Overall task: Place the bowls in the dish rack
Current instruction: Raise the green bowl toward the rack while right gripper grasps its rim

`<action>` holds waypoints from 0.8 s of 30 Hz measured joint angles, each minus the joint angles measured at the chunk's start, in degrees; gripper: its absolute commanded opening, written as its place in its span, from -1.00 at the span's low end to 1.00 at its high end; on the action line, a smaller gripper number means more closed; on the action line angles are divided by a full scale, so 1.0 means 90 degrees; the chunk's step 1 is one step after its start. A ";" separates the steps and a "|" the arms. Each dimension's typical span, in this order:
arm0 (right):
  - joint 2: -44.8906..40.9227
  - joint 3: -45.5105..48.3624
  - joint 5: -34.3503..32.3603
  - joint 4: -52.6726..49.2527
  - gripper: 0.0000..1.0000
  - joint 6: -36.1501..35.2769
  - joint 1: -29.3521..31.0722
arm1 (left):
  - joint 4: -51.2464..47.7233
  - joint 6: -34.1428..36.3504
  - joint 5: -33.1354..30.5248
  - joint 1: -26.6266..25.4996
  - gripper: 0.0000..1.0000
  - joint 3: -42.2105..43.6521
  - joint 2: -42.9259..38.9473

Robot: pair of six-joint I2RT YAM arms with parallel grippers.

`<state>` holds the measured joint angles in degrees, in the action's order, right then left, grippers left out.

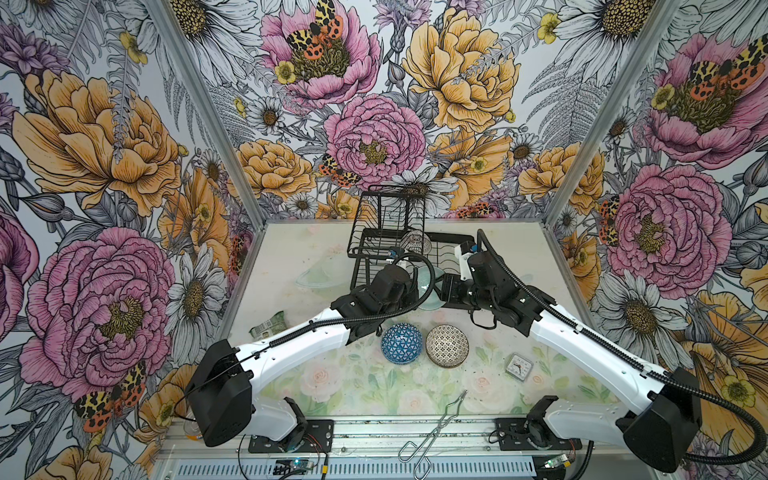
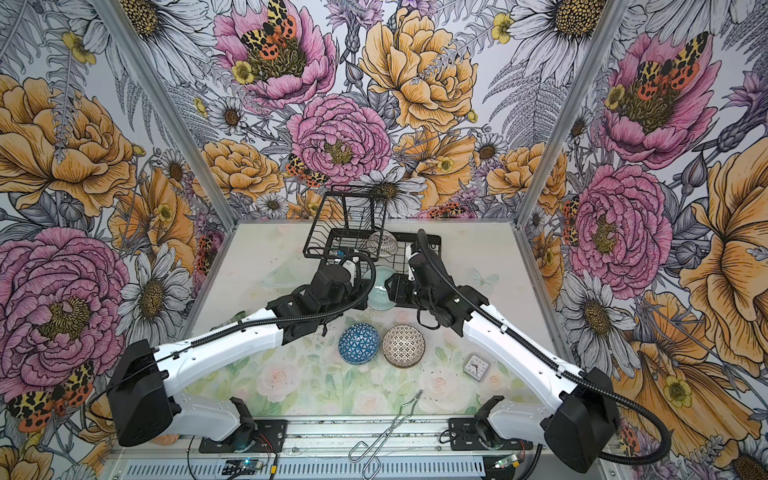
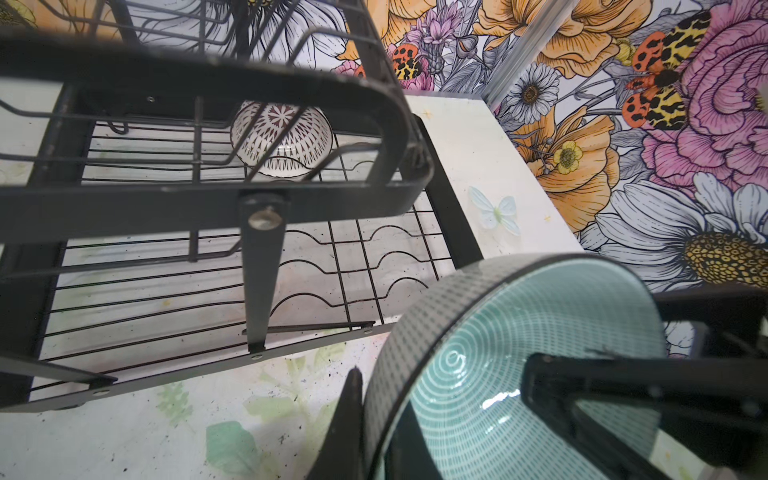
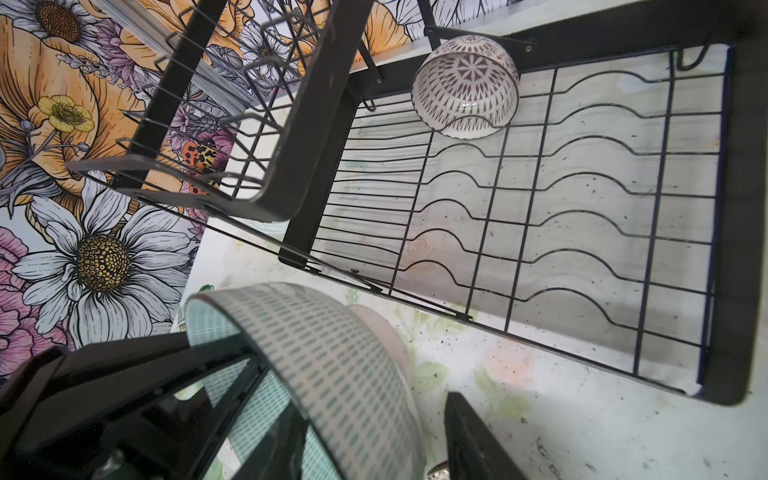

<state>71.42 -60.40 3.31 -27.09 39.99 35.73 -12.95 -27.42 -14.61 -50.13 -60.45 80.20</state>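
Note:
A grey-green patterned bowl (image 1: 430, 291) (image 2: 380, 291) hangs tilted on edge just in front of the dish rack (image 1: 453, 239) (image 3: 208, 199). My left gripper (image 3: 376, 399) is shut on its rim. My right gripper (image 4: 365, 436) straddles the opposite wall and is open, its outer finger (image 4: 461, 432) still a gap away from the bowl (image 4: 332, 365). A white bowl with dark lattice (image 1: 411, 241) (image 4: 465, 87) lies tipped on the rack's lower tray at the back. A blue triangle bowl (image 1: 401, 343) and a dotted bowl (image 1: 446, 345) sit on the table nearer the front.
A pale green print on the table top lies left of the rack. The rack's raised basket (image 1: 386, 208) overhangs the tray's left part. A small clock (image 1: 519, 365), metal tongs (image 1: 432, 432) and a green packet (image 1: 268, 326) lie on the table.

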 measured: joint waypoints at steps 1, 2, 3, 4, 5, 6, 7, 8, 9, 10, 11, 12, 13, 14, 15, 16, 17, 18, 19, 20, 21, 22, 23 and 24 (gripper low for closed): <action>0.0036 0.0000 -0.0017 0.0000 -0.16 0.0005 0.0000 | 0.0007 0.0000 0.0024 0.0000 -1.00 -0.0010 0.0017; 0.0063 0.0000 -0.0027 0.0000 -0.21 -0.0012 0.0000 | 0.0039 -0.0002 0.0044 0.0000 -1.00 -0.0010 0.0027; 0.0092 0.0002 -0.0039 0.0000 -0.24 -0.0010 0.0000 | 0.0066 -0.0002 0.0066 0.0000 -1.00 -0.0012 0.0036; 0.0119 0.0000 -0.0058 0.0000 -0.31 -0.0015 0.0000 | 0.0100 -0.0002 0.0080 -0.0002 -1.00 -0.0012 0.0053; 0.0129 0.0000 -0.0070 -0.0002 -0.40 -0.0024 0.0000 | 0.0134 -0.0002 0.0092 -0.0002 -1.00 -0.0017 0.0068; 0.0131 0.0002 -0.0085 -0.0002 -0.46 -0.0046 0.0000 | 0.0158 0.0000 0.0097 -0.0002 -1.00 -0.0022 0.0085; 0.0131 0.0002 -0.0136 -0.0019 -0.53 -0.0044 -0.0002 | 0.0182 -0.0002 0.0104 -0.0002 -1.00 -0.0027 0.0097; 0.0131 0.0002 -0.0160 -0.0022 -0.61 -0.0053 -0.0002 | 0.0192 0.0000 0.0131 0.0000 -1.00 -0.0034 0.0102; 0.0131 0.0002 -0.0216 -0.0029 -0.69 -0.0066 -0.0010 | 0.0221 -0.0002 0.0146 0.0000 -1.00 -0.0034 0.0102; 0.0131 0.0005 -0.0260 -0.0073 -0.73 -0.0165 -0.0005 | 0.0243 0.0017 0.0155 0.0000 -1.00 -0.0046 0.0102; 0.0131 0.0017 -0.0328 -0.0102 -0.80 -0.0185 0.0000 | 0.0231 0.0058 0.0163 0.0000 -1.00 -0.0061 0.0102; 0.0131 0.0017 -0.0410 -0.0131 -0.85 -0.0194 0.0000 | 0.0233 0.0075 0.0168 -0.0002 -1.00 -0.0070 0.0102; 0.0129 0.0017 -0.0423 -0.0151 -0.88 -0.0209 0.0000 | 0.0231 0.0100 0.0182 0.0000 -1.00 -0.0070 0.0112; 0.0129 0.0017 -0.0437 -0.0151 -0.95 -0.0214 0.0000 | 0.0233 0.0109 0.0182 0.0000 -1.00 -0.0070 0.0119; 0.0129 0.0017 -0.0444 -0.0151 -0.98 -0.0211 0.0000 | 0.0231 0.0117 0.0187 0.0000 -1.00 -0.0070 0.0121; 0.0129 0.0017 -0.0459 -0.0153 -1.00 -0.0214 0.0000 | 0.0233 0.0117 0.0187 0.0000 -1.00 -0.0070 0.0134; 0.0129 0.0017 -0.0471 -0.0165 -1.00 -0.0216 0.0000 | 0.0231 0.0119 0.0199 0.0000 -1.00 -0.0080 0.0148; 0.0129 0.0017 -0.0486 -0.0180 -1.00 -0.0219 0.0000 | 0.0231 0.0121 0.0209 0.0000 -1.00 -0.0087 0.0163; 0.0126 0.0017 -0.0515 -0.0206 -1.00 -0.0214 0.0000 | 0.0197 0.0146 0.0228 0.0000 -0.90 -0.0121 0.0202; 0.0126 0.0017 -0.0527 -0.0223 -1.00 -0.0211 0.0000 | 0.0134 0.0165 0.0243 0.0000 -0.74 -0.0168 0.0231; 0.0124 0.0017 -0.0539 -0.0240 -1.00 -0.0211 -0.0002 | 0.0061 0.0214 0.0260 0.0002 -0.49 -0.0250 0.0282; 0.0114 0.0017 -0.0544 -0.0250 -1.00 -0.0219 -0.0007 | 0.0002 0.0257 0.0291 0.0007 -0.15 -0.0328 0.0316; 0.0109 0.0017 -0.0561 -0.0253 -1.00 -0.0221 -0.0007 | -0.0039 0.0270 0.0333 0.0012 0.09 -0.0386 0.0330; 0.0109 0.0017 -0.0573 -0.0250 -1.00 -0.0236 -0.0022 | -0.0090 0.0316 0.0403 0.0034 0.31 -0.0454 0.0328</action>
<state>72.40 -60.25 -1.85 -29.34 37.87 35.53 -13.76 -24.58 -10.98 -49.82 -64.53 83.15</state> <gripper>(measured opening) 0.155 0.426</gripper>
